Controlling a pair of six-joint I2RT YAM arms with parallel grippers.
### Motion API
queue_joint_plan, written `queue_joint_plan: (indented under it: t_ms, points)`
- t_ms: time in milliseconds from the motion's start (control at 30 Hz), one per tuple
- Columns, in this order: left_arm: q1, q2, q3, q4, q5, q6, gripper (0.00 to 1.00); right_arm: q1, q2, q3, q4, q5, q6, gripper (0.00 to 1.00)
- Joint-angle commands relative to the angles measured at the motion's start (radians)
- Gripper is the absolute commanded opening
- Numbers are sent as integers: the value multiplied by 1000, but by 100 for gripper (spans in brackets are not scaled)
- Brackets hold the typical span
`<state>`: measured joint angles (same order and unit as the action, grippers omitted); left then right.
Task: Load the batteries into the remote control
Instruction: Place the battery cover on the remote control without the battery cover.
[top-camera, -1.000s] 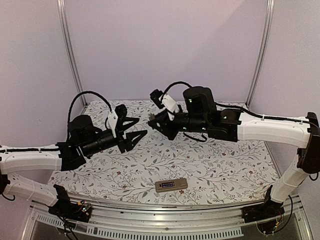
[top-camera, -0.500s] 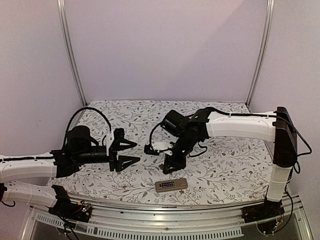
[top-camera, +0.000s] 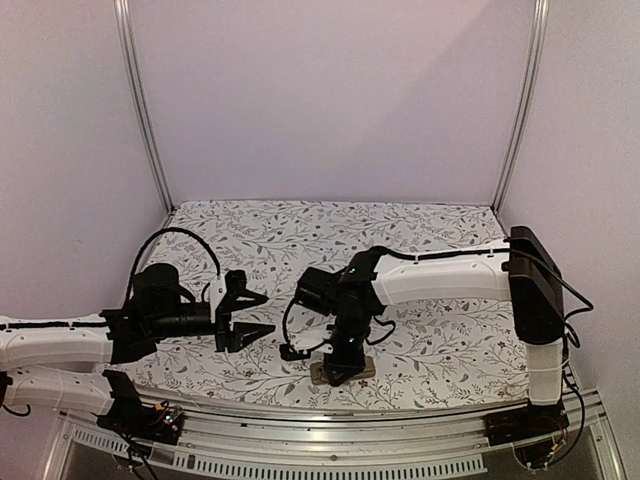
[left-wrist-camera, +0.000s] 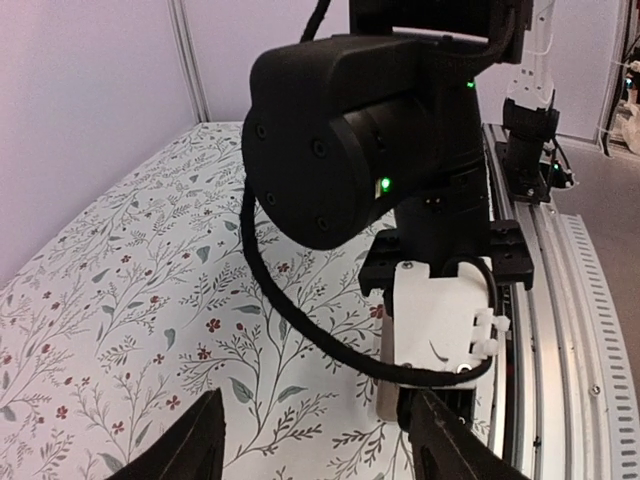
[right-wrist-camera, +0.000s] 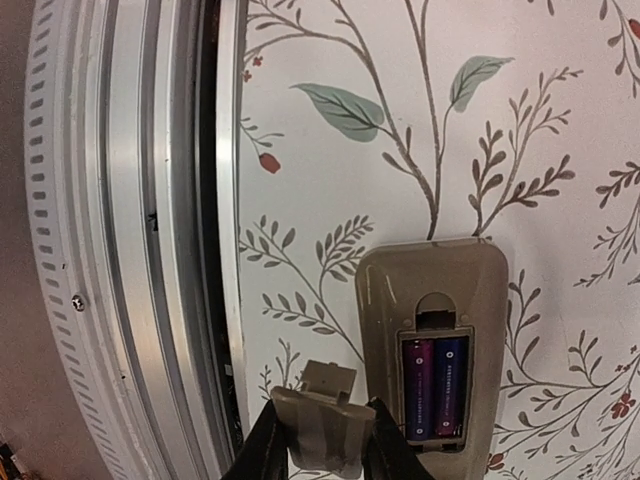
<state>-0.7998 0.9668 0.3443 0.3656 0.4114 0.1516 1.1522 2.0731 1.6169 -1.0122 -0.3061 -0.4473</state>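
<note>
- The remote control (right-wrist-camera: 435, 290) lies back-up on the worktop (top-camera: 450, 340) near its front edge, so the recess faces up for loading.
- Both batteries (right-wrist-camera: 435, 388) sit side by side in that recess, so loading looks done, with only closing left.
- The right end effector (right-wrist-camera: 322, 447) pinches a greyish battery cover (right-wrist-camera: 322, 420) just beside the remote, probably to refit it.
- The left end effector (top-camera: 255, 318) hangs open and empty, off to the left, clear of the work.

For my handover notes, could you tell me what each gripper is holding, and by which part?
The right gripper pinches the battery cover across its two side edges; the left gripper is open and empty.
</note>
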Motion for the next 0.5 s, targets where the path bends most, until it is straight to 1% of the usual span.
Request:
queue_joint_plan:
  t_ms: [0,233,467]
  points:
    - [12,-2,-18,25,-24,16,63,-1,34,39,-15,77,-2,8]
    - [13,0,-15,24,-25,18,63,0,72,116,-36,118,-21,7]
    - [13,3,-18,27,-28,16,63,0,87,106,-55,109,-59,8]
